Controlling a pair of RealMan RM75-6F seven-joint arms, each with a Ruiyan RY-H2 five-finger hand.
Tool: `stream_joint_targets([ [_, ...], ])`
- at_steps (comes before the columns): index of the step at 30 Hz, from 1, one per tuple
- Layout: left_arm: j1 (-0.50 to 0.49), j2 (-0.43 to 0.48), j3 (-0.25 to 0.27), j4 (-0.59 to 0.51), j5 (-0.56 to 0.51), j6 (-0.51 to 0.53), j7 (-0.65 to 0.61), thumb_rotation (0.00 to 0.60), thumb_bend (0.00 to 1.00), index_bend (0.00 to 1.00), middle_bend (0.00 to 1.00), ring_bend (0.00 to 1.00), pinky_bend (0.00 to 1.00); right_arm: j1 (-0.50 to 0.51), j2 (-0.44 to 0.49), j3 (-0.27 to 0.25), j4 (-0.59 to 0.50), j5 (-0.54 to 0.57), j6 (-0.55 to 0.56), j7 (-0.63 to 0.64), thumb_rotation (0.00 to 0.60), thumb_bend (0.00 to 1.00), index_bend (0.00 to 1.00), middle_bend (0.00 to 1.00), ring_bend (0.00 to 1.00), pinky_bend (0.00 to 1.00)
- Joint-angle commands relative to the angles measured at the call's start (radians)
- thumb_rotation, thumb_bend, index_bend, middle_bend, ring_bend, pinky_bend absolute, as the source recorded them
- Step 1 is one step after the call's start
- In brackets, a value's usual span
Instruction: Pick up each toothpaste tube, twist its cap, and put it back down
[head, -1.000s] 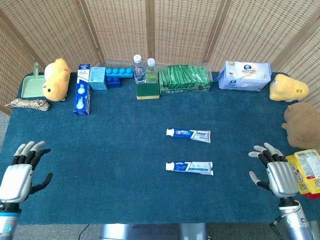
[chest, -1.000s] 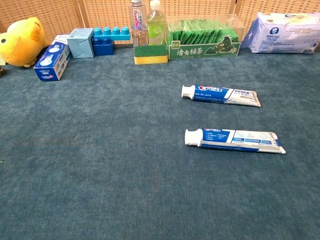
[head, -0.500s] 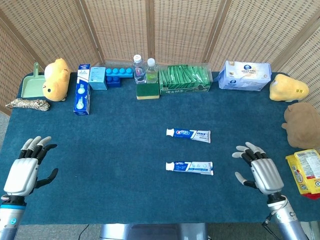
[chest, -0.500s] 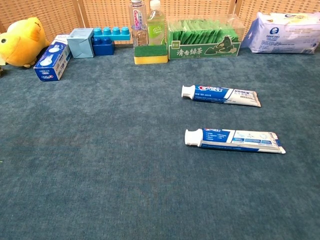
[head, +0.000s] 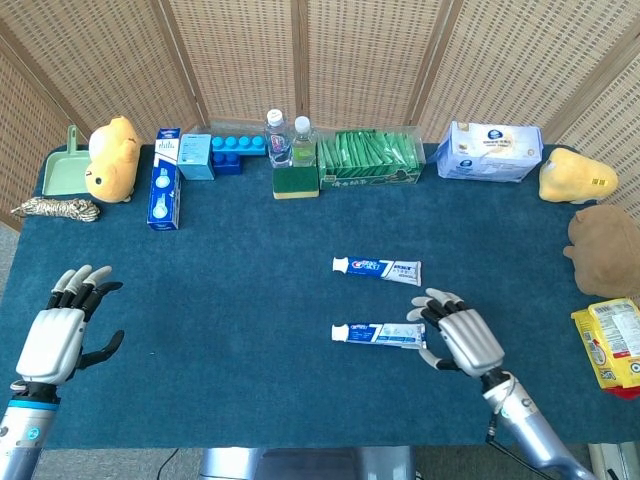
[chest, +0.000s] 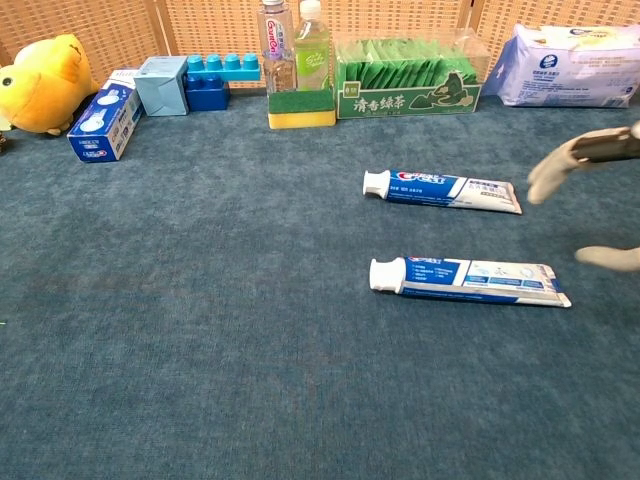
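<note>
Two toothpaste tubes lie flat on the blue table, white caps pointing left. The far tube (head: 377, 268) (chest: 443, 189) sits mid-table and the near tube (head: 379, 334) (chest: 468, 279) lies below it. My right hand (head: 459, 338) (chest: 588, 190) hovers open just right of the near tube's flat end, its fingers spread toward it and nothing held; the chest view catches only blurred fingertips at the right edge. My left hand (head: 63, 328) is open at the table's left side, far from both tubes.
Along the back stand a light bulb box, blue blocks (head: 238, 152), two bottles (head: 289, 138) behind a sponge, a green tea box (head: 368, 158) and a tissue pack (head: 489, 151). Plush toys (head: 111, 158) (head: 604, 249) and a snack bag (head: 612, 345) flank the sides.
My right hand has swept left from the table's right edge to the flat end of the near tube. My left hand drifted slightly up and inward. Both tubes lie unmoved.
</note>
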Motion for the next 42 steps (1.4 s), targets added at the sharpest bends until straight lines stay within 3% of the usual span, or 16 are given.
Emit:
stream_joint_targets([
  [1,0.000,0.001,0.002,0.005,-0.007,-0.004,-0.008,0.600,0.29,0.21,0.13,0.02,0.00,0.033,-0.038,0.014,-0.008,0.038,-0.043,-0.059,0.600,0.28,0.31,0.25,0.13,0.17],
  [7,0.000,0.005,0.006,0.015,-0.012,-0.008,-0.026,0.600,0.29,0.20,0.13,0.02,0.00,0.060,-0.085,0.023,-0.004,0.128,-0.086,-0.193,0.600,0.24,0.31,0.24,0.13,0.17],
  [18,0.002,0.006,0.012,0.023,-0.006,-0.002,-0.039,0.600,0.29,0.20,0.13,0.02,0.00,0.069,-0.151,0.039,0.014,0.286,-0.058,-0.423,0.600,0.20,0.30,0.23,0.11,0.18],
  [42,0.008,0.004,0.020,0.058,0.014,0.009,-0.092,0.600,0.29,0.20,0.13,0.02,0.00,0.126,-0.225,0.033,-0.011,0.469,-0.053,-0.593,0.600,0.20,0.35,0.24,0.11,0.20],
])
